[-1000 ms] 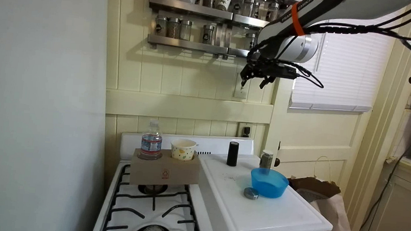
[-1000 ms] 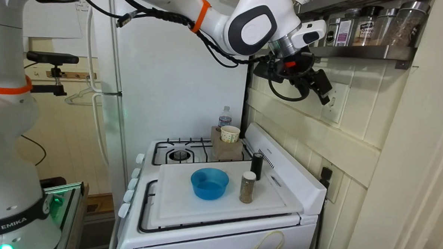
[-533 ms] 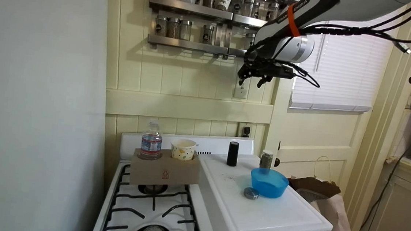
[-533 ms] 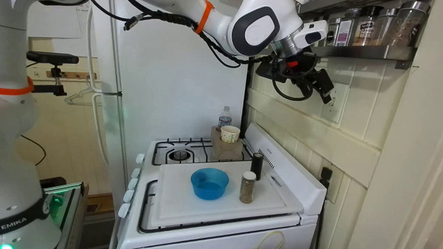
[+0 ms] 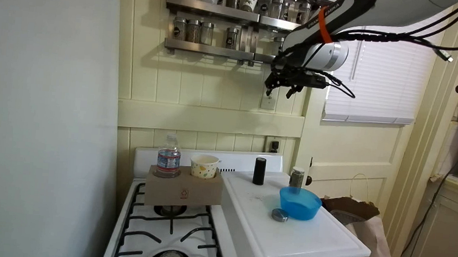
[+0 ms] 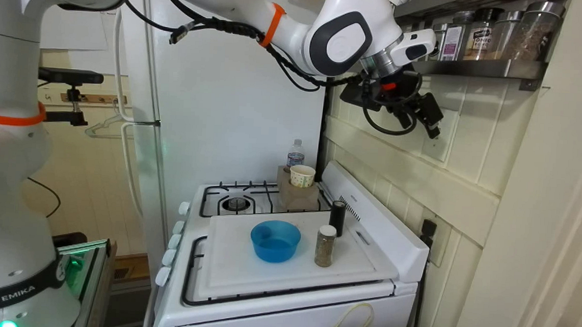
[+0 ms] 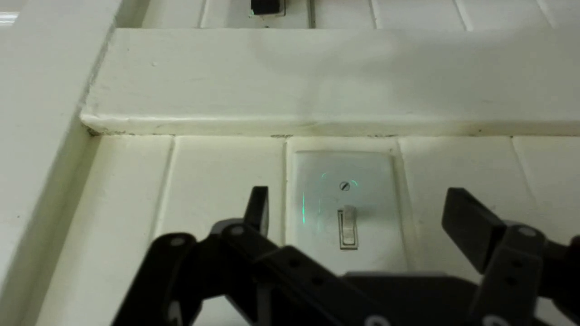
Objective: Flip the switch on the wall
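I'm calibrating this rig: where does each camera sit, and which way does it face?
In an exterior view: before the stove, facing the wall; arm and tool show.
In an exterior view: off the stove's end, facing the fridge; arm and tool show.
Wrist view: arm's end, facing the switch, picture upside down; tool's fingers show.
Both exterior views share the blue bowl.

In an exterior view, white stove (image 5: 155, 229) carries black grates (image 5: 131, 254), brown cardboard box (image 5: 183, 192) toward 10 o'clock, white board (image 5: 306, 240) toward 3. On the board, around the blue bowl (image 5: 299, 207): white-lidded jar (image 5: 296, 178) at 12, black cylinder (image 5: 259, 171) at 10, round metal lid (image 5: 280, 215) at 8, just beside.
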`<state>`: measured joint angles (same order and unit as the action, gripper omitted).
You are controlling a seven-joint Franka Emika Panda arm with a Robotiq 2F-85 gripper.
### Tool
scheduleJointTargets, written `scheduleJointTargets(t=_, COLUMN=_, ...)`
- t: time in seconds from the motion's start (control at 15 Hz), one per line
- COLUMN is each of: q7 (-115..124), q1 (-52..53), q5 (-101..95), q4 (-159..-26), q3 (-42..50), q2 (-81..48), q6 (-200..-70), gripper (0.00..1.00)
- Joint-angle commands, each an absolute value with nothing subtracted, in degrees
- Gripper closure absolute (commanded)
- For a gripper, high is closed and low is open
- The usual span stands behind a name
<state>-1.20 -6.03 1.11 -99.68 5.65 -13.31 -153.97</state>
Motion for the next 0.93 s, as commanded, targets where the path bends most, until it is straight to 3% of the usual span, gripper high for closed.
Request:
scheduleJointTargets(t=0.0, q7=-0.62, q1=-6.32, q5=1.57, q4=-96.73, q3=5.39, q2=-16.13, q6=-154.72, gripper=0.30)
scheduleJointTargets(t=0.27, q7=-0.20, q1=-6.12, q5=1.35, q4=-94.88, q3=5.31, q2=-18.01, q6=-155.27, gripper=0.50)
scheduleJointTargets(t=0.33, q7=-0.14, q1=-6.10, q5=1.29, q4=-94.39, q3=5.31, q2=-18.41, q6=-155.36, gripper=0.51)
scheduleJointTargets(t=0.47, q7=-0.03, q1=-6.19, q5=1.44, q4=-93.48, q3=5.29, q2=-19.31, q6=-156.15, gripper=0.44)
scheduleJointTargets(t=0.87, q7=0.62, q1=-6.02, q5=1.29, q4=-91.94, q3=5.29, q2=-20.86, q6=-156.50, gripper=0.51)
